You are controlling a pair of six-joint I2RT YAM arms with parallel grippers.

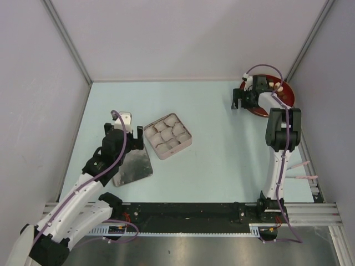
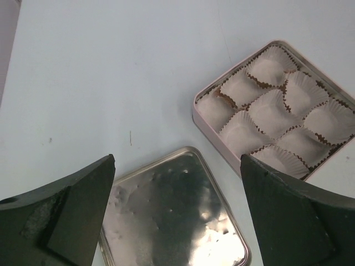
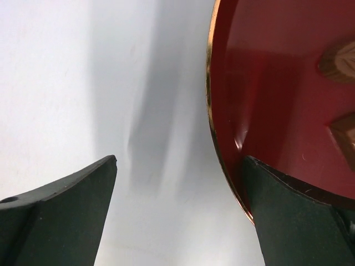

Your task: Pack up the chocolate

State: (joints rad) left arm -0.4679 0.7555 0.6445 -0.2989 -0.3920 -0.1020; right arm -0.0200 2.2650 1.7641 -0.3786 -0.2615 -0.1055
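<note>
Finding chocolate [image 3: 339,60] on a red plate [image 1: 289,101] at the far right corner of the table [image 1: 216,160], against the right wall; from above, making out a few pale chunks beside the right arm's wrist, the rest hidden by it; from the right wrist, catching two brown chunks at the picture's right edge, well inside the gold rim. Placing right gripper [image 1: 240,105] at the plate's left edge, fingers spread wide, pinching nothing; in its own view, seeing one finger over bare table and the other over the plate's red inside, rim running between them, though unable to tell whether either touches. Placing left gripper [image 1: 137,134] at the table's left, near the middle, fingers likewise spread wide and empty. Spotting below it, in the left wrist view, a silver lid [image 2: 177,221] lying flat with its shiny inside up, and past its right finger a square tin [image 2: 195,111], open, filled by nine white cups [image 2: 266,111] in three rows, showing only white paper. Seeing tin and lid side by side, corners close, lid nearer the arm bases, both well apart from plate.
</note>
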